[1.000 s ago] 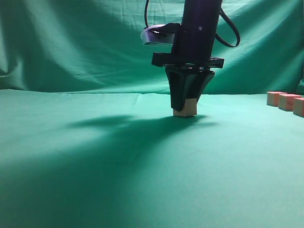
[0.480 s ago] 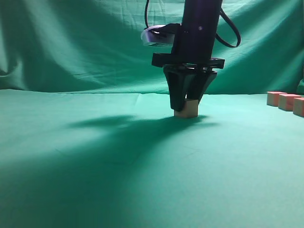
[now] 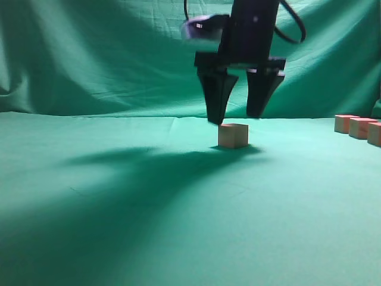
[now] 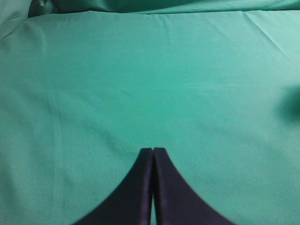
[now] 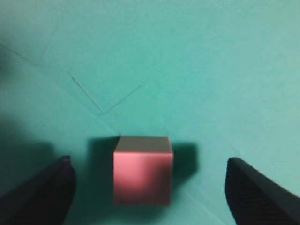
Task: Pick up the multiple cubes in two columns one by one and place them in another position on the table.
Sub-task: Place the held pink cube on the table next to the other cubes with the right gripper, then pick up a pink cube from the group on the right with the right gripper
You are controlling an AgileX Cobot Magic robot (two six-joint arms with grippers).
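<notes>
One cube stands alone on the green table near the middle; in the right wrist view it shows its reddish-pink top. My right gripper hangs open just above it, fingers apart on either side and not touching, and it also shows in the right wrist view. Three more cubes stand in a row at the far right edge. My left gripper is shut and empty over bare cloth; it does not show in the exterior view.
The draped green backdrop hangs behind the table. The right arm's shadow lies left of the single cube. Creases run across the cloth in the right wrist view.
My right gripper has opened, let go of the cube and risen above it. The cube stays standing on the table.
</notes>
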